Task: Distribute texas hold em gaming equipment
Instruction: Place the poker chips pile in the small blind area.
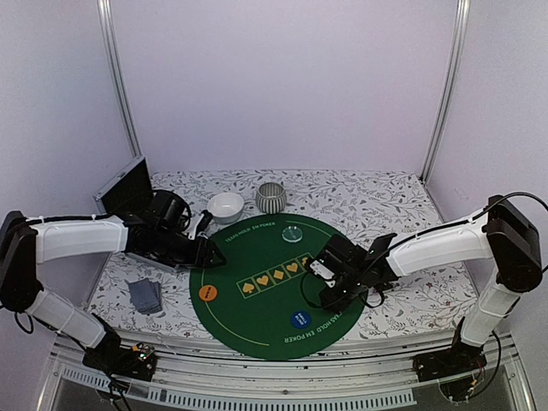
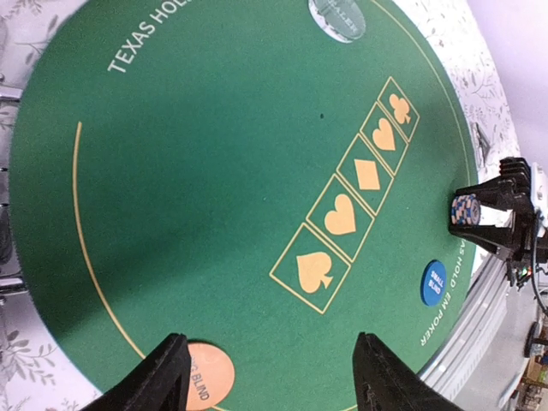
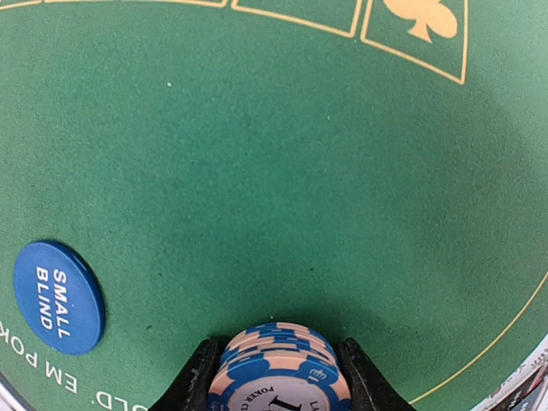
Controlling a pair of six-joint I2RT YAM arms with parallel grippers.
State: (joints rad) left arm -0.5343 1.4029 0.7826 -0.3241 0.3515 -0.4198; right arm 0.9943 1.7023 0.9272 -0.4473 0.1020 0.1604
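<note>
In the top view, the right gripper (image 1: 325, 281) hangs low over the green mat (image 1: 257, 330), its arm stretched in from the side. The blue button disc (image 1: 298, 320) lies just beside it. The step looks like setting chips down, so it should lower straight and release only once the stack sits flat. The left gripper (image 1: 210, 254) slants down over the mat's edge, with the playing cards (image 1: 144, 295) off the mat to the front left of it.

In the left wrist view, the left gripper (image 2: 276, 377) stands wide open and empty, with the orange button disc (image 2: 205, 385) just under its finger.

In the right wrist view, the right gripper (image 3: 276, 377) is clamped on a chip stack (image 3: 274, 347), with the blue button disc (image 3: 58, 297) near one side. It should keep clear of that disc.
</note>
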